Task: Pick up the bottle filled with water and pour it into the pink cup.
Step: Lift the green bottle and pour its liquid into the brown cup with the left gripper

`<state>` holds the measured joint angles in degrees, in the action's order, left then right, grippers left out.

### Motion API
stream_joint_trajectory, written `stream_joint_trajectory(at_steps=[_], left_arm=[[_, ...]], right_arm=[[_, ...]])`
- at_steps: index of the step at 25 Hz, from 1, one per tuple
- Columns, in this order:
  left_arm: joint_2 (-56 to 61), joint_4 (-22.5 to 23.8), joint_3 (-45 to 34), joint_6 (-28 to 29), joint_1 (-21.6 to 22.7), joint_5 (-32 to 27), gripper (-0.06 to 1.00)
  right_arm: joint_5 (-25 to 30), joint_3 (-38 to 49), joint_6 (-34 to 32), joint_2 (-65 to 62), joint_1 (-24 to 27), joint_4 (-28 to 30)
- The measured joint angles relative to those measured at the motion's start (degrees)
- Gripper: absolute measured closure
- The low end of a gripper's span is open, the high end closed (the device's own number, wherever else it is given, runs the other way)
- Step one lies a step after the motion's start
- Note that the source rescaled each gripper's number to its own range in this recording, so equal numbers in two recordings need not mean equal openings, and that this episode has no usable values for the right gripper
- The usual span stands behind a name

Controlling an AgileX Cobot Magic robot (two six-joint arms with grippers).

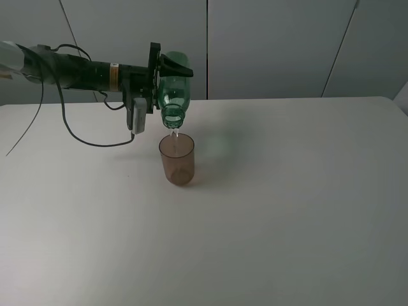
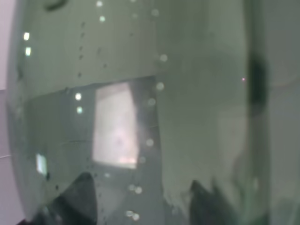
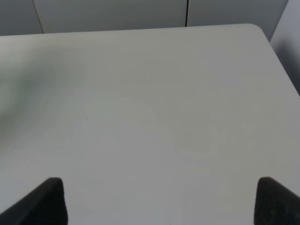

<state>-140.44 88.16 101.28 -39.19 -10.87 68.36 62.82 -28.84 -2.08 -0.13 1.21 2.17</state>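
Exterior high view: we are pouring. Our left gripper [image 1: 167, 71], reaching in from the upper left of the frame, is pinching the green bottle [image 1: 173, 95] near its base. The neck is tipping down just above the pink cup [image 1: 176, 159], which is standing left of centre on the white table [image 1: 287, 191]. A thin stream [image 1: 173, 132] seems to be falling into the cup. Our right gripper [image 3: 164, 201] is idling, fingers spread wide. Next, we judge, we are needing a steady tilt with the mouth centred over the rim.
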Motion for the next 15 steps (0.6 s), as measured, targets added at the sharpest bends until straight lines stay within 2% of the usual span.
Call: stream_joint_trajectory(at_steps=[15], left_arm=[[1.12,-0.34,-0.09,-0.22,-0.04,0.0,0.94]], right_arm=[[0.0,0.0,0.0,0.0,0.0,0.0]])
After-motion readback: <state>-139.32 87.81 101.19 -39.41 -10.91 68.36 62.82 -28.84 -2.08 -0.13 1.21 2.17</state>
